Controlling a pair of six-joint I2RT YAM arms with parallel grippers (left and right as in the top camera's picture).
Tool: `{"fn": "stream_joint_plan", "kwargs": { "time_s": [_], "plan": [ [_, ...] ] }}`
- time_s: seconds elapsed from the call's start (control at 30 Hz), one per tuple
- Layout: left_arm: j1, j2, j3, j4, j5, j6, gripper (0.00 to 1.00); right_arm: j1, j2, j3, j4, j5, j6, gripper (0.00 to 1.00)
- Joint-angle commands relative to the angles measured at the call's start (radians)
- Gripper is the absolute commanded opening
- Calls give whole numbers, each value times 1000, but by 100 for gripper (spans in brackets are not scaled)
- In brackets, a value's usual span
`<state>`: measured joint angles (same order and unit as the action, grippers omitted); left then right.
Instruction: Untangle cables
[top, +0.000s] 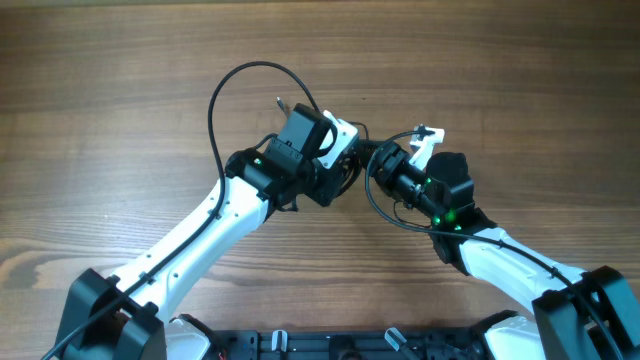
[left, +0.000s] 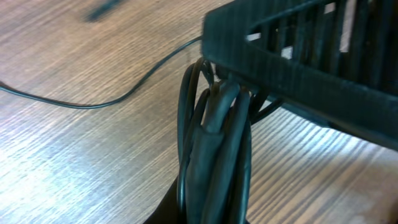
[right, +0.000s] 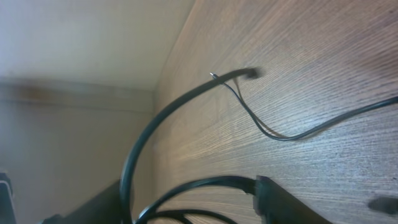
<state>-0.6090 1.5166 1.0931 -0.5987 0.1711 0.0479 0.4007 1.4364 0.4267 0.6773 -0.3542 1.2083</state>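
The cables show in the left wrist view as a tight bundle of black strands (left: 214, 143), running from my left gripper's jaws at the bottom edge up to the black ribbed body of the right gripper (left: 298, 56). One thin strand (left: 93, 103) trails away over the table. In the overhead view only short bits of it show around the grippers, with a small plug end (top: 280, 101) beside them. My left gripper (top: 345, 150) and right gripper (top: 368, 160) meet at the table's middle. The right wrist view shows cable loops (right: 186, 186), a silvery-tipped end (right: 214, 76) and a thin strand (right: 280, 137).
The wooden table (top: 120, 120) runs all around the arms. The right arm's own thicker black cable (top: 385, 215) hangs in a loop below its wrist. The table's edge and a pale wall (right: 74, 93) show in the right wrist view.
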Motion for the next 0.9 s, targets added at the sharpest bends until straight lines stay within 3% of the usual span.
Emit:
{"fn": "stream_joint_plan", "kwargs": {
  "time_s": [0.0, 0.1, 0.2, 0.4, 0.6, 0.87],
  "plan": [
    [-4, -30, 20, 13, -196, -35, 4, -19, 6, -8, 4, 35, -44, 100],
    [-4, -30, 20, 47, -329, -88, 4, -48, -1, -8, 11, 35, -109, 100],
    [-4, -30, 20, 80, -363, -110, 4, -60, -27, -8, 13, -29, -103, 100],
    [-6, -30, 20, 94, -333, -301, 4, -48, -38, -8, -35, -103, 279, 100],
    [-27, -30, 20, 93, -130, -307, 4, -15, -38, -8, -23, -71, 287, 100],
    [-92, -30, 20, 65, -116, -307, 4, -9, -38, -8, 0, -4, 232, 96]
  ]
}}
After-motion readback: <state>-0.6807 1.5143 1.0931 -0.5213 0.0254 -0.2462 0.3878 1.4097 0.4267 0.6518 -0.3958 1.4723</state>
